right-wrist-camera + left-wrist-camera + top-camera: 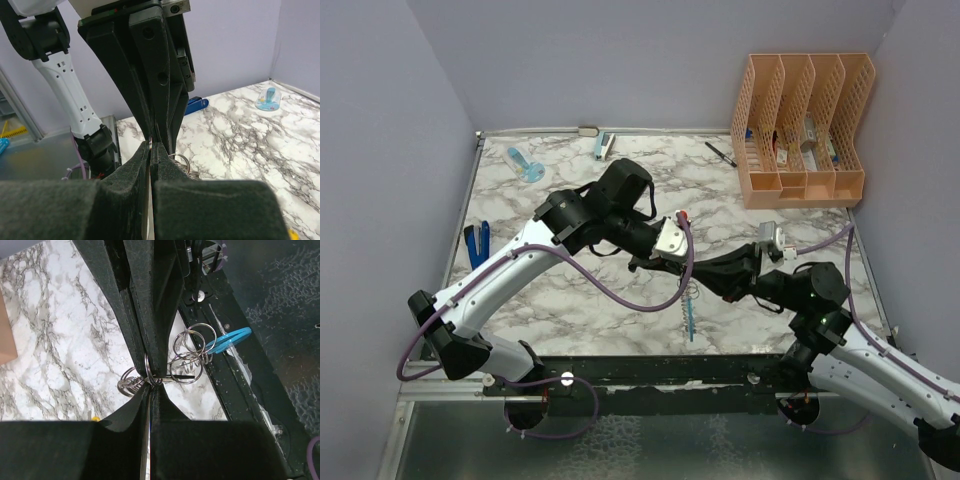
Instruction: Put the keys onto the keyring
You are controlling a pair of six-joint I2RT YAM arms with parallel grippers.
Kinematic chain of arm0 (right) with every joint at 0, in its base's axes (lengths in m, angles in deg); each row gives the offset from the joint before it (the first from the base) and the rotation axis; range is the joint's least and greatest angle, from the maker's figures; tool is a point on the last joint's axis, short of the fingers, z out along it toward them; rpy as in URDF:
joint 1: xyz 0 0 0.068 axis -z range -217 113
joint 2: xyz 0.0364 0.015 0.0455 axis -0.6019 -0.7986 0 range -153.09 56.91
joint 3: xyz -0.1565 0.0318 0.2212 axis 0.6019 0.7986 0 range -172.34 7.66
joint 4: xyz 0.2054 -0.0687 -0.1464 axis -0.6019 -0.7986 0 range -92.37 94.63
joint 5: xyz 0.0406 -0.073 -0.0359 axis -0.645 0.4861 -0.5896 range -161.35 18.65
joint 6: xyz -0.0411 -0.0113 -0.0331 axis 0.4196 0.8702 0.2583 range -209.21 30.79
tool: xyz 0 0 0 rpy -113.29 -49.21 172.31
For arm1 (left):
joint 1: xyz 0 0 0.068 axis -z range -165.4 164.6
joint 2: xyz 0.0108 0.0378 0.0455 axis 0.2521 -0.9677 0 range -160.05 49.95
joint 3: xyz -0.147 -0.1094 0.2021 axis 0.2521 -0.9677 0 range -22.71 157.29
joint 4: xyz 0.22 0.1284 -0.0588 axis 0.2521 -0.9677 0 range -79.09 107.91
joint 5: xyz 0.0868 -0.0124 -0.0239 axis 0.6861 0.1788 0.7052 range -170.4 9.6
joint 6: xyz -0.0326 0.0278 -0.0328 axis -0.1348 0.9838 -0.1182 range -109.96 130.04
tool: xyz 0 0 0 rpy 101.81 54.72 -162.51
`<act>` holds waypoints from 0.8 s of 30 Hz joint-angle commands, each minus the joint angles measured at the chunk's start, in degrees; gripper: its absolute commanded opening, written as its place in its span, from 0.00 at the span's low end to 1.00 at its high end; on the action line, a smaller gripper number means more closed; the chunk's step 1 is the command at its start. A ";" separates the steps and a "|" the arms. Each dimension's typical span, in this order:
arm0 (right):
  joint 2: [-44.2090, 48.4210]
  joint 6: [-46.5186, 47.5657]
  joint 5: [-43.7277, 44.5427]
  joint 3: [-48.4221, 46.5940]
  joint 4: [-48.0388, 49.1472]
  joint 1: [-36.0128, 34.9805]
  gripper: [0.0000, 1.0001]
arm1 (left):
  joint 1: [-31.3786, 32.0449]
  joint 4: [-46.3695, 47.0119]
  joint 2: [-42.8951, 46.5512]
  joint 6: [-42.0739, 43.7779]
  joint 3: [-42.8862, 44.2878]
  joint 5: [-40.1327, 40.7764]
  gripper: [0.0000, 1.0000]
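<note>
Your left gripper [149, 392] was clamped on the keyring [192, 357], held over the marble table [60, 340]. Your right gripper [151, 147], tip to tip with it, pinched the same rings. One yellow key [95, 417] lay loose on the marble, so threading seemed undone; black key not seen.

Upper right of the top view: rack [805, 130] on the table [620, 330], pen [721, 153] just left of it. Centre of frame: left gripper [150, 392] and right gripper [151, 147] tip to tip above the table, keyring [187, 365] caught between them.
</note>
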 commanded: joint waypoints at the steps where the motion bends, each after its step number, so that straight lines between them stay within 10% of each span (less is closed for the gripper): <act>1: 1.49 0.41 -0.97 -0.35 -0.41 -0.28 0.01 | 0.08 -1.42 1.61 0.85 2.29 -2.01 0.00; 24: -0.95 5.97 -2.00 -3.57 -12.67 -0.28 0.01 | 0.08 -5.69 1.45 3.97 2.39 -0.10 0.00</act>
